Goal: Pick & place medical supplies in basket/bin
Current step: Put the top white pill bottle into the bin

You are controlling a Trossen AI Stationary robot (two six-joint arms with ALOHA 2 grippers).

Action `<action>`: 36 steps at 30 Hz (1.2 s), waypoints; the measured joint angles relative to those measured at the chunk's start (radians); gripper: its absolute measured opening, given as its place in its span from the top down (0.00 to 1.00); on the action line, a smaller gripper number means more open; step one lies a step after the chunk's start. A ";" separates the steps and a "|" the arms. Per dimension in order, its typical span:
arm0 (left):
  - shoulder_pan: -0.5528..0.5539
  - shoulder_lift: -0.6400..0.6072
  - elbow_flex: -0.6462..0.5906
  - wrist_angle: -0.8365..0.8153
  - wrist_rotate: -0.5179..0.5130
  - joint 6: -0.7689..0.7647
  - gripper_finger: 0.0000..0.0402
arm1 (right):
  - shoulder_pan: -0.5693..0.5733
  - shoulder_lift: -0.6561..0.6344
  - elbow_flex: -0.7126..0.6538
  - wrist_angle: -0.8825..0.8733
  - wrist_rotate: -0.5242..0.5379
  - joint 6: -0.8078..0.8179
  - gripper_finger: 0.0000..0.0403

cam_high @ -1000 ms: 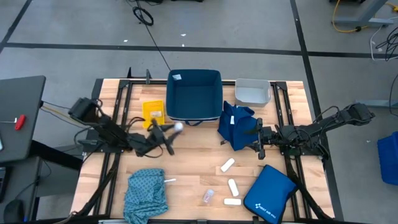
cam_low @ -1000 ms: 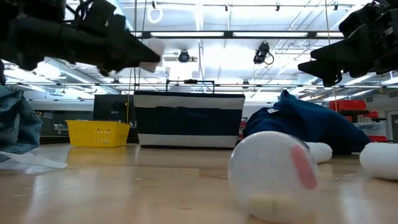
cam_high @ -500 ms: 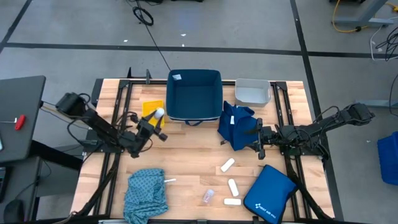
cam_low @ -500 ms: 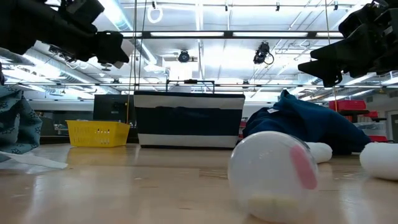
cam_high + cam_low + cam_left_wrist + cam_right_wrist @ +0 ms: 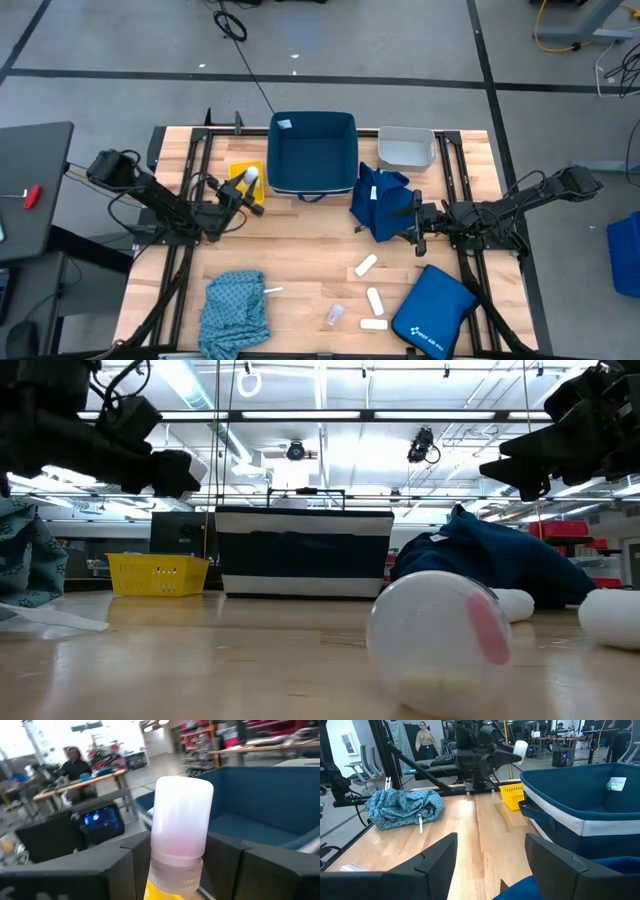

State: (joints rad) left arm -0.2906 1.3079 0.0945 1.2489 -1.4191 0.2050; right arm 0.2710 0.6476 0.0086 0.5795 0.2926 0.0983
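Observation:
My left gripper [image 5: 245, 188] is shut on a frosted white vial with a clear ribbed cap [image 5: 250, 176] and hovers above the small yellow tub [image 5: 243, 170]; the wrist view shows the vial [image 5: 180, 810] cap down with yellow below it. My right gripper [image 5: 412, 222] stands open and empty beside the dark blue cloth [image 5: 380, 205], which lies heaped on the table. The large navy tub [image 5: 312, 152] and the pale grey tub [image 5: 406, 148] stand at the far edge. The teal cloth [image 5: 235, 305], another vial [image 5: 335, 316] and three white packets [image 5: 366, 265] lie nearer. My left gripper pinches the vial by its clear ribbed cap [image 5: 172, 870], just under the white body [image 5: 181, 800], one finger [image 5: 125, 870] on each side. The vial is lifted clear above the yellow tub, and its white end sticks up above the fingertips.
The flat royal-blue pouch [image 5: 432, 312] lies at the near right. In the low view a vial [image 5: 435, 645] lies on its side close to the camera. Black rails [image 5: 190, 160] run along the table's left and right sides. People show in the room beyond.
My left gripper has carried the vial from the table's middle toward the left and far edges, ending above the yellow tub. It has turned, so the cap now points down. It has stayed shut on the vial.

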 joint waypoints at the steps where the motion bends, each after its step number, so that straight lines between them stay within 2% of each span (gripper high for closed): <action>1: 0.006 0.000 -0.006 -0.019 -0.019 -0.035 0.63 | 0.000 0.000 0.000 0.000 0.000 0.001 0.40; 3: 0.016 0.000 -0.017 -0.026 -0.069 -0.084 0.63 | 0.000 0.000 0.000 0.000 -0.001 0.001 0.40; 5: 0.029 0.000 -0.028 -0.026 -0.073 -0.104 0.63 | 0.000 0.000 0.000 -0.001 -0.001 0.002 0.40; 10: 0.066 0.000 -0.046 -0.074 0.024 -0.220 0.63 | 0.000 0.000 0.000 -0.002 -0.001 0.002 0.40; 12: 0.094 0.001 -0.046 -0.187 0.073 -0.346 0.63 | 0.000 0.000 0.000 -0.004 -0.001 0.002 0.40; 17: 0.195 0.001 -0.047 -0.527 0.229 -0.769 0.63 | 0.000 0.000 0.000 -0.004 -0.001 0.002 0.40; 19: 0.222 0.001 -0.047 -0.586 0.264 -0.852 0.63 | 0.000 0.000 0.000 -0.004 0.000 0.002 0.40; 29: 0.327 0.001 -0.046 -0.580 0.480 -0.894 0.63 | 0.000 0.000 0.000 -0.004 0.000 0.001 0.40; 35: 0.345 0.000 -0.045 -0.573 0.514 -0.886 0.63 | 0.000 0.000 0.000 -0.004 0.000 0.001 0.40; 36: 0.344 0.000 -0.045 -0.570 0.518 -0.883 0.59 | 0.000 0.000 0.000 -0.004 0.000 0.001 0.40</action>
State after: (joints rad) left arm 0.0537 1.3083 0.0494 0.6787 -0.9016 -0.6776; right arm 0.2710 0.6476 0.0084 0.5751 0.2928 0.0991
